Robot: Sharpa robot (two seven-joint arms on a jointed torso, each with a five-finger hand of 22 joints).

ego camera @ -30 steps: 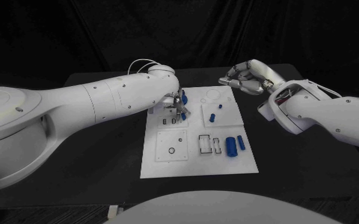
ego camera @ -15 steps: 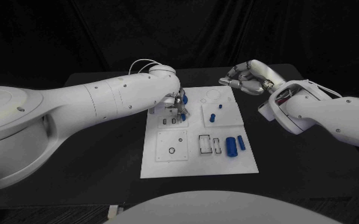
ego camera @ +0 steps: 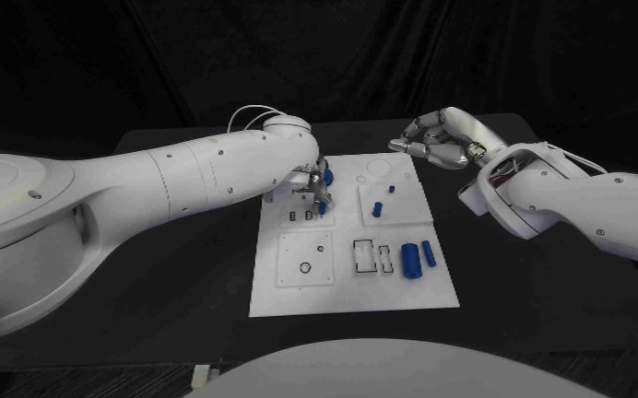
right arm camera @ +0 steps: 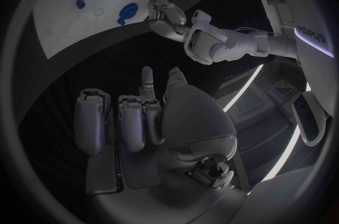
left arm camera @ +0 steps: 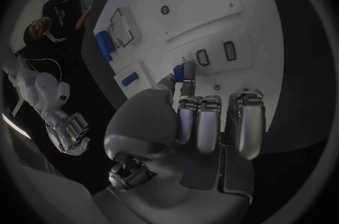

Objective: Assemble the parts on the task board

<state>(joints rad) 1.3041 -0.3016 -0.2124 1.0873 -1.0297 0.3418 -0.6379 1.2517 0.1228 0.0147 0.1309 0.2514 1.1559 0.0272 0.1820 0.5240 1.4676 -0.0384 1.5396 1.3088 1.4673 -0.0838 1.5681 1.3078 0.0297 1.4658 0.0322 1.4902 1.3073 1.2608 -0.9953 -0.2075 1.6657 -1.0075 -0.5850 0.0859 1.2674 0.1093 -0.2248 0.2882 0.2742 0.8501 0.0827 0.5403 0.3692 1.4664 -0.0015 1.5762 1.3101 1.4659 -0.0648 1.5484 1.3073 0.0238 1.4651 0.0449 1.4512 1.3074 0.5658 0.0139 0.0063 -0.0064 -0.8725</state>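
Blue, a small peg [left arm camera: 188, 71] is pinched in the left hand's [ego camera: 312, 186] fingertips over the far left part of the white task board [ego camera: 399, 297], near two small slots [left arm camera: 214, 54]. Two blue cylinders [ego camera: 418, 258] lie on the board to the right of the empty outlined recesses. The right hand [ego camera: 439, 140] hovers off the board's far right corner, fingers curled in on nothing.

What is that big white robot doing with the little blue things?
It is putting small blue parts into a white task board on a black table. Its left hand is down over the board, pinching one small blue part in its fingers near two little slots. Its right hand hovers past the board's far corner with fingers curled, holding nothing. Two larger blue cylinders lie on the board.
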